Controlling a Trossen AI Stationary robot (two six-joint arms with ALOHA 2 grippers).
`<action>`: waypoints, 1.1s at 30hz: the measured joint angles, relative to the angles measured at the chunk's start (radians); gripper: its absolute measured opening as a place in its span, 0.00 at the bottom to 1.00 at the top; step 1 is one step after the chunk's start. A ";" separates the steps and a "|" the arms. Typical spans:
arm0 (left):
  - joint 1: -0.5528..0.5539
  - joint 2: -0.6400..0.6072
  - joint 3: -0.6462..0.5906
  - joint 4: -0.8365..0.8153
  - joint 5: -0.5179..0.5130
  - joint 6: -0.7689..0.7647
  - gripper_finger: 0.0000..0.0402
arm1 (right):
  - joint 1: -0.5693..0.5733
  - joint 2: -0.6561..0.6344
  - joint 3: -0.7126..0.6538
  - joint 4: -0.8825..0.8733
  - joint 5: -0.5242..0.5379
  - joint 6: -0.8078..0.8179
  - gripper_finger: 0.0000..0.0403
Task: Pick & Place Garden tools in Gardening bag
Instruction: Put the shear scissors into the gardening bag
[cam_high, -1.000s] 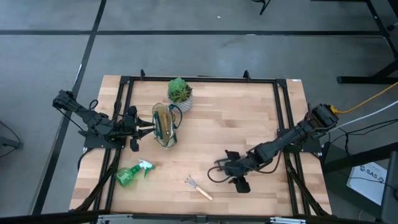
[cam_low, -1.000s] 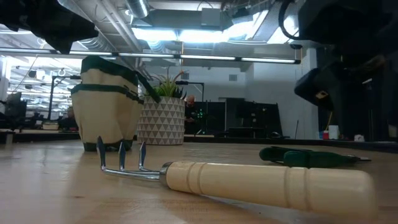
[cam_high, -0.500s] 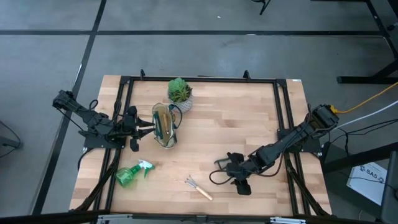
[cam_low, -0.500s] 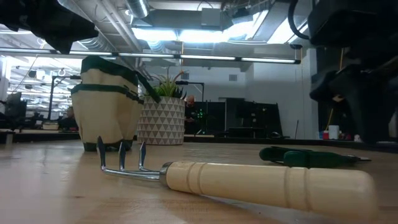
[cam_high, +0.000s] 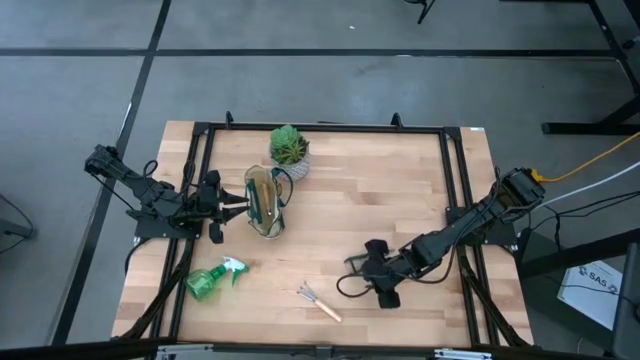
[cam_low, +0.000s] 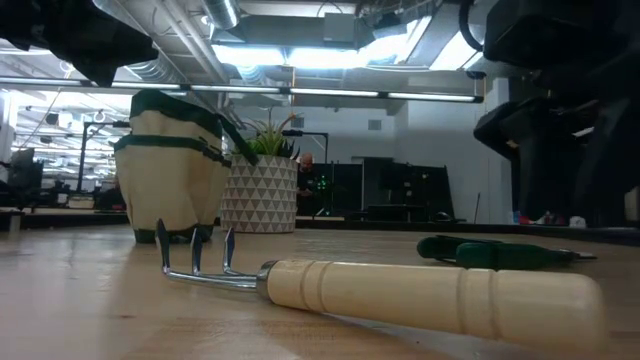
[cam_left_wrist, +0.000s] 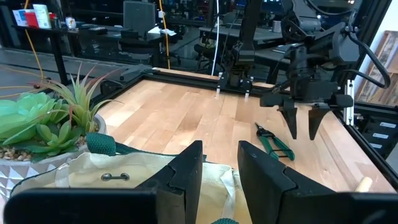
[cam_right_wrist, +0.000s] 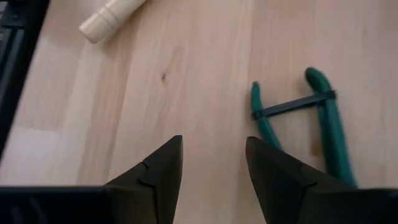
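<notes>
Gardening bag (cam_high: 266, 201): upright near the plant pot (cam_high: 290, 152); left gripper (cam_high: 243, 207) at its rim, fingers slightly apart, holding nothing visible.
Pruning shears (cam_right_wrist: 309, 122): flat on the table (cam_high: 400, 190), just ahead of the right gripper (cam_right_wrist: 213, 163), whose fingers are spread and empty.
Mini rake (cam_high: 319, 301): nearby.

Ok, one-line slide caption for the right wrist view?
Open right gripper hovers over the wooden table beside the green-handled pruning shears, with a wooden tool handle farther off.
</notes>
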 joint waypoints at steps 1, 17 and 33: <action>0.000 0.000 0.000 0.000 0.000 0.000 0.24 | 0.000 0.000 0.000 0.000 0.009 -0.002 0.44; 0.000 0.000 0.000 0.000 0.000 0.000 0.24 | 0.000 0.000 0.000 0.000 0.083 -0.004 0.44; 0.000 0.000 0.000 0.000 0.000 0.000 0.24 | -0.092 0.000 0.000 -0.006 0.088 -0.007 0.44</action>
